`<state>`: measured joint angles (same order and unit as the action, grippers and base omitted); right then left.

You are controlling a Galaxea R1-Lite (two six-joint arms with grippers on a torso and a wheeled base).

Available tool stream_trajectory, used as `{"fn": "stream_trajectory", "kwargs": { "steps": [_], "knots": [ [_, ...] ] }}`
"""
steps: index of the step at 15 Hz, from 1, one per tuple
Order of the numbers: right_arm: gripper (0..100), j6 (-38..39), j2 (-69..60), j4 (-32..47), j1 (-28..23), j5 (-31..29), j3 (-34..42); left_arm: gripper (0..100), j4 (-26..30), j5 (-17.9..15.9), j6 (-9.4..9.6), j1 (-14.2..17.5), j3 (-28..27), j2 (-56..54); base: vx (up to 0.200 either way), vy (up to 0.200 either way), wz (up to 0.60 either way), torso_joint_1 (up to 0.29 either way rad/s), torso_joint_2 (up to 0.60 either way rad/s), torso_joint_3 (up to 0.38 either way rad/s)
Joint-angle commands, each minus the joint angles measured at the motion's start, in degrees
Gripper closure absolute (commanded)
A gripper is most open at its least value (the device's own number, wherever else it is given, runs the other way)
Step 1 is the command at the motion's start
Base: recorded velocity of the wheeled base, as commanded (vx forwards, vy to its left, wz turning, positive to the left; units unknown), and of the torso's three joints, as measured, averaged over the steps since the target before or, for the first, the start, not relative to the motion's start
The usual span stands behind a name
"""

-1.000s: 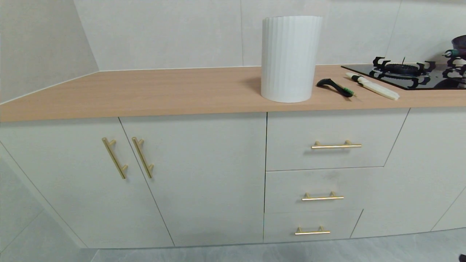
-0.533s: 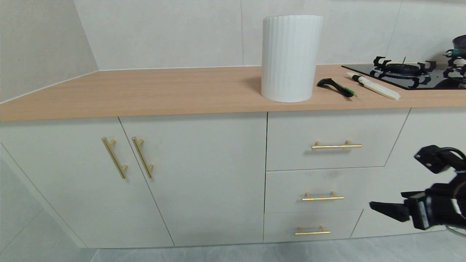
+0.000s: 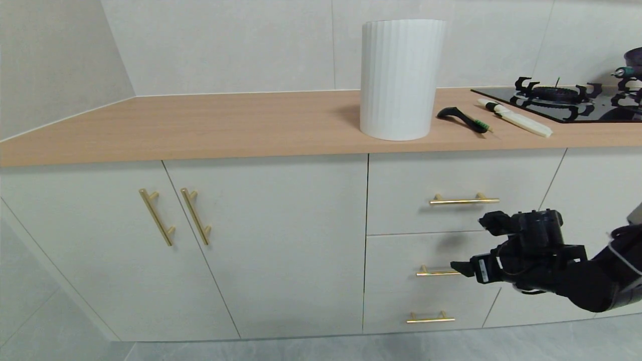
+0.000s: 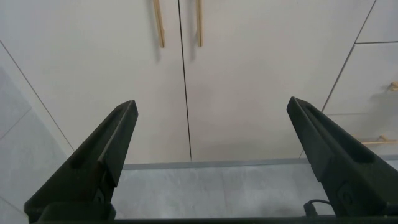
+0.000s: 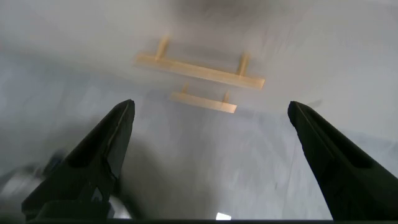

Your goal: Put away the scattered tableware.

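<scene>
Head view: right tool point(image 3: 469, 243), spread, with handle point(image 3: 434, 273) just ahead. Likely opening step; next, clamp handle, pull straight.

You're looking at a wooden countertop point(image 3: 200, 125) over pale cabinets point(image 3: 281, 240), brass-handled drawers point(image 3: 401, 185) at 4 o'clock, tiled wall point(image 3: 225, 45) at 12, grey floor point(image 3: 301, 351) at 6.

a black gas stove point(image 3: 554, 94) sits at the wooden countertop's point(image 3: 225, 123) right end; closed cabinet doors point(image 3: 281, 240) with gold handles point(image 3: 157, 216) stand below.

No readable text, labels or numbers anywhere.
</scene>
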<state>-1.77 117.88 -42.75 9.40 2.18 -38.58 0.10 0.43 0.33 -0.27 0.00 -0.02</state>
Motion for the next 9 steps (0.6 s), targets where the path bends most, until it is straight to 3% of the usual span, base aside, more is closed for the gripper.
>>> {"fn": "stream_trajectory", "kwargs": {
  "steps": [1, 6, 9],
  "knots": [
    [0, 1.7, 8.9, -4.5, 0.5, -1.7, 0.3, 0, 0.0, 0.0, 0.02, 0.0, 0.0, 0.0, 0.0, 0.0, 0.0, 0.0, 0.0, 0.0],
    [0, 2.1, 16.1, -16.4, 1.0, -7.1, -0.4, 0, 0.0, 0.0, 0.02, 0.0, 0.0, 0.0, 0.0, 0.0, 0.0, 0.0, 0.0, 0.0],
    [0, 2.2, 18.0, -17.9, 1.0, -9.4, -2.5, 0, 0.0, 0.0, 0.02, 0.0, 0.0, 0.0, 0.0, 0.0, 0.0, 0.0, 0.0, 0.0]
  ]
}}
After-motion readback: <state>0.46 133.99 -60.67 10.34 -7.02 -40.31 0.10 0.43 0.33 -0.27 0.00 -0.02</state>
